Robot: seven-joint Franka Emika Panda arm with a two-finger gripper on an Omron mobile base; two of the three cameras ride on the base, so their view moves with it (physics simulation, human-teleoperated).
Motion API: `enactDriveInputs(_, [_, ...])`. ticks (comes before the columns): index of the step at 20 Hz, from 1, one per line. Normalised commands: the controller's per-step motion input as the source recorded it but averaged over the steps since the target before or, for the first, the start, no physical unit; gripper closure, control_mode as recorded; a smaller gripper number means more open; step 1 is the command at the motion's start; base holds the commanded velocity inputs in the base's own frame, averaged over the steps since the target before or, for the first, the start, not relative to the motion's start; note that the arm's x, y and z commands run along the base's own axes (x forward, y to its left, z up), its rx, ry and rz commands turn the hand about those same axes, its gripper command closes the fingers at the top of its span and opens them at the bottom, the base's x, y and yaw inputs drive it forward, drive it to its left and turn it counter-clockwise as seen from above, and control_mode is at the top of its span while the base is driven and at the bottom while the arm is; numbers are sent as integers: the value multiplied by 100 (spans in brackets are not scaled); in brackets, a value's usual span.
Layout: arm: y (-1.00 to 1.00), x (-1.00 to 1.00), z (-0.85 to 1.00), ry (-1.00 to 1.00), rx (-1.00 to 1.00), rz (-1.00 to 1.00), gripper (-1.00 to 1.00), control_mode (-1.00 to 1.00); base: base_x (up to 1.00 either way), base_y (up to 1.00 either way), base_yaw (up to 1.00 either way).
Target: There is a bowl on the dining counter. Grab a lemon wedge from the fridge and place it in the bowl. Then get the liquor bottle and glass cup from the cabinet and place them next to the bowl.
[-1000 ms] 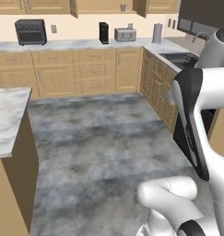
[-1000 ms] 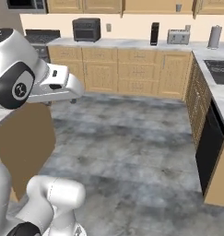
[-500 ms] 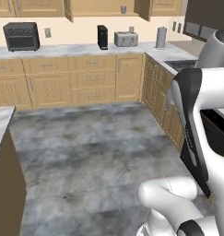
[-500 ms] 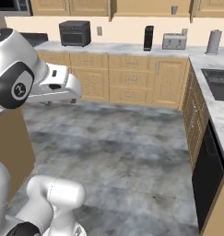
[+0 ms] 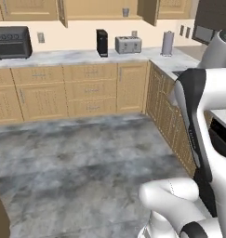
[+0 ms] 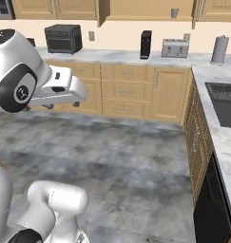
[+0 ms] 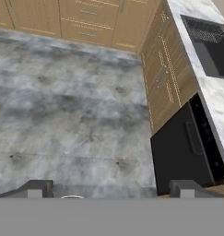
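- The pincer is standing fully open and is carrying nothing; its two dark fingertips are rising well apart at the bottom of the hand view, with bare floor between them.
- It is hanging high above the grey marbled floor and looking down, probably because the arm is tucked up for travel rather than reaching for anything.
- Ahead of the pincer and to its right, a black appliance front is sitting under a marble counter, with a dark sink further along, well apart from the fingers.
- The back counter is holding a black toaster oven, a dark coffee machine, a silver toaster and a grey canister, parked against the wall where appliances normally stand.
- A small grey cup, possibly the glass cup, is sitting high at the wall cabinets, far from the pincer.
- The bowl, fridge, lemon wedge and liquor bottle cannot be placed from these views, but fetching is judged already under way.
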Motion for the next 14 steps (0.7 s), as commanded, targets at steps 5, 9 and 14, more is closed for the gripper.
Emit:
enactDriveInputs(5, [0, 0, 0, 0, 0, 0, -100, 100, 100, -3, 0])
enactDriveInputs(9, [0, 0, 0, 0, 0, 0, -100, 100, 100, -22, 0])
enactDriveInputs(14, [0, 0, 0, 0, 0, 0, -100, 100, 100, -6, 0])
